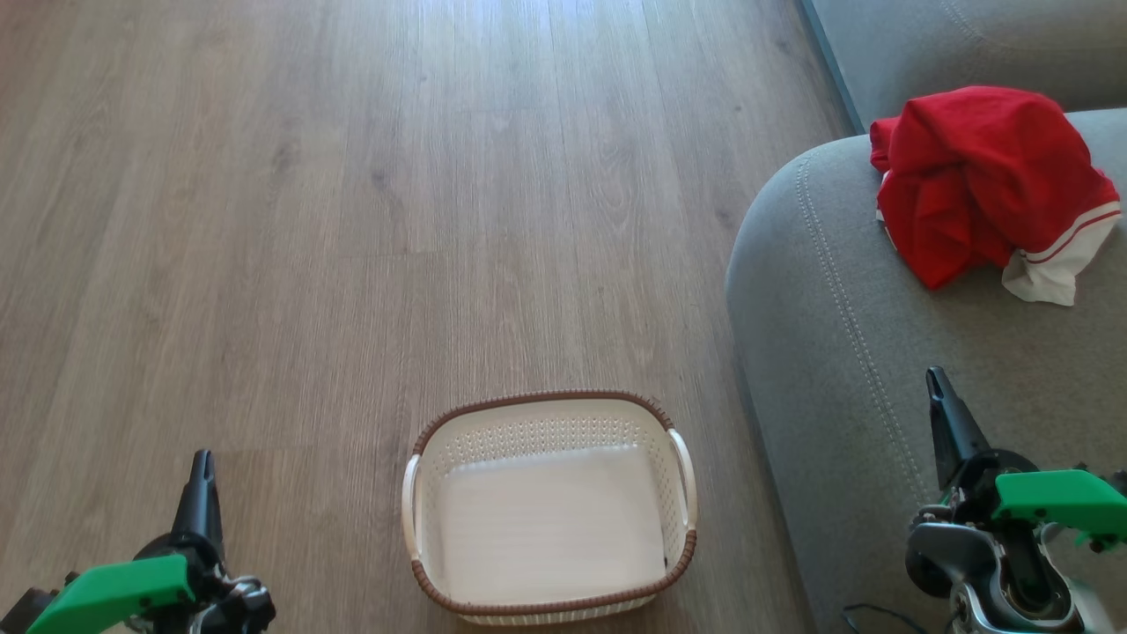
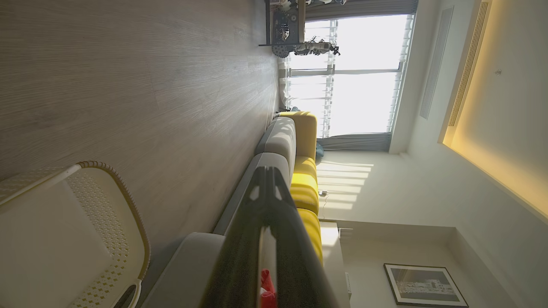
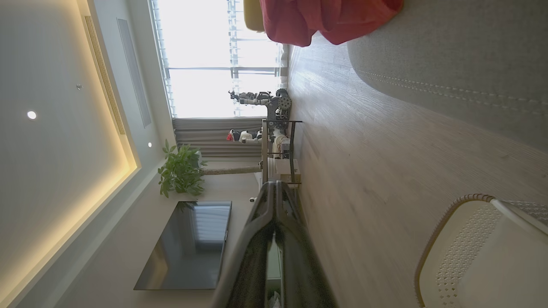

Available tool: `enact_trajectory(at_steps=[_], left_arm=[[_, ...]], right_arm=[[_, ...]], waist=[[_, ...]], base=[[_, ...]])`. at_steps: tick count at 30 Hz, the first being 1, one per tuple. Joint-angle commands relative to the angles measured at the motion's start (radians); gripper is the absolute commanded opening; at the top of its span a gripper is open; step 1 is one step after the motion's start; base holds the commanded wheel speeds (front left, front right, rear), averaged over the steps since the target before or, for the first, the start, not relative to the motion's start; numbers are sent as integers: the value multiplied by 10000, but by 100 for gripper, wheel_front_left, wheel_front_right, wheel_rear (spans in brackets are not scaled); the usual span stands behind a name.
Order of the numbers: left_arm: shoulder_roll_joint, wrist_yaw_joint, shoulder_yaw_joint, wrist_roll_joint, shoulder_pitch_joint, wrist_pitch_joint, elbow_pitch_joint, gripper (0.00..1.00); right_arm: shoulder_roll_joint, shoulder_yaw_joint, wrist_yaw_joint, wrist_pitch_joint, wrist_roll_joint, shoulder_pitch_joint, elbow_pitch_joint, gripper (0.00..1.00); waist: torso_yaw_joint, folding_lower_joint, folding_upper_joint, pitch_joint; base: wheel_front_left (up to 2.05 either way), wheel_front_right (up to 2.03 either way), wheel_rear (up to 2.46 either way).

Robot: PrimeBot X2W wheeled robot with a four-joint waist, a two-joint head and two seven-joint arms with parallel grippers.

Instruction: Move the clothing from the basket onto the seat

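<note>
Clothing (image 1: 986,176) on seat (image 1: 836,370); left hand (image 1: 202,460) and right hand (image 1: 934,380) low, flanking basket (image 1: 546,398), each closed tight, pointing forward.

Head view: the large grey fabric sofa with double stitched seams (image 1: 836,352) runs off the top, right and bottom edges. The bright red soft garments with white trim (image 1: 977,176) lie bunched, and the folds hide the number of pieces. Left wrist view: the left gripper (image 2: 267,171), fingers pressed together, hides the garments except for a red sliver in the slit. The white perforated plastic basket with brown rim (image 2: 102,205) is cut by the left and bottom edges. Right wrist view: items on the dark-framed shelf (image 3: 278,147) by the window are too small to identify.
</note>
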Motion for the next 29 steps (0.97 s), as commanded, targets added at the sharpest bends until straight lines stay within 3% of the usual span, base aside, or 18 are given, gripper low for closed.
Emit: enact_trajectory(at_steps=[1, 29], left_arm=[[110, -87, 340, -31, -504, 49, -370, 0], [101, -87, 351, -21, -504, 58, -371, 0]], right_arm=[[-190, 218, -2, 79, 85, -514, -392, 0], [-365, 455, -2, -107, 293, -496, -414, 0]], waist=[[1, 0, 0, 0], [1, 0, 0, 0]], base=[[0, 0, 0], [0, 0, 0]])
